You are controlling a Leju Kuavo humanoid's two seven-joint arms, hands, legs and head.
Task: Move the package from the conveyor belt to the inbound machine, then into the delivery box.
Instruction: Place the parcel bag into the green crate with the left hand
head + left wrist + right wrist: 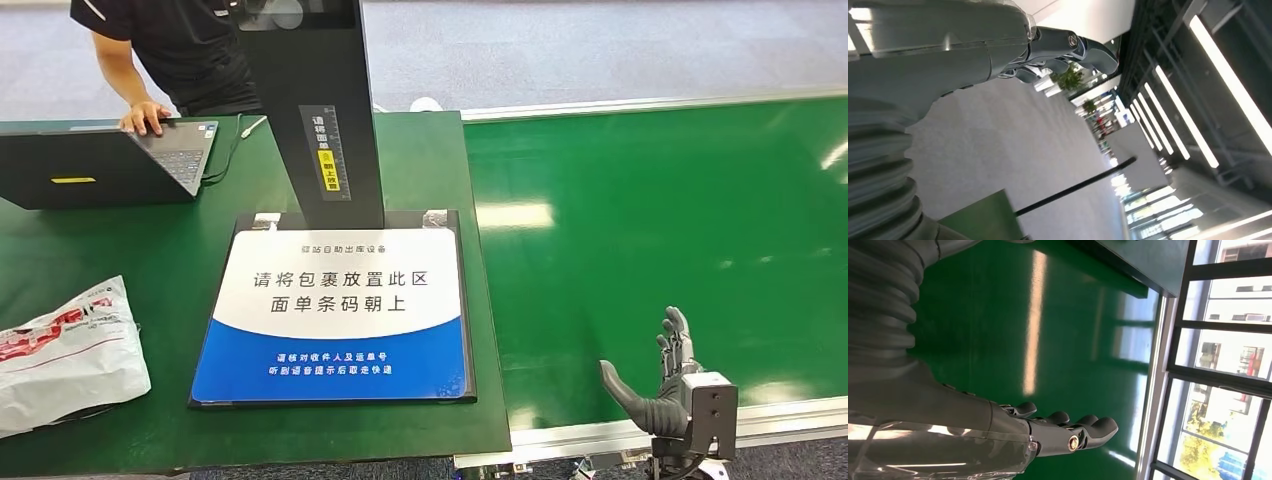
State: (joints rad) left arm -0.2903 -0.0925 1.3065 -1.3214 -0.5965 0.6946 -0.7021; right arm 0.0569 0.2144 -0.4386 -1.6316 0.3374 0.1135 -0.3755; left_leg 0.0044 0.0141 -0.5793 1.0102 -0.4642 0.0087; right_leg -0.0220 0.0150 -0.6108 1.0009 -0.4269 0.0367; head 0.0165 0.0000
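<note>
— Package point(68, 352), condition and position?
— White plastic mailer bag with red printing, crumpled and wrinkled, lying flat on the green bench point(160, 270) at its near left corner. Part of it runs out of the head view at the left edge.

— Conveyor belt point(660, 240)?
— Glossy green surface with a pale metal rail along its near and far edges, directly right of the bench. Light reflections show on it.

— Inbound machine point(335, 300)?
— Black upright column rising from a flat platform. The platform bears a white and blue placard with Chinese text. It sits on the bench between the package and the belt, apart from the package.
</note>
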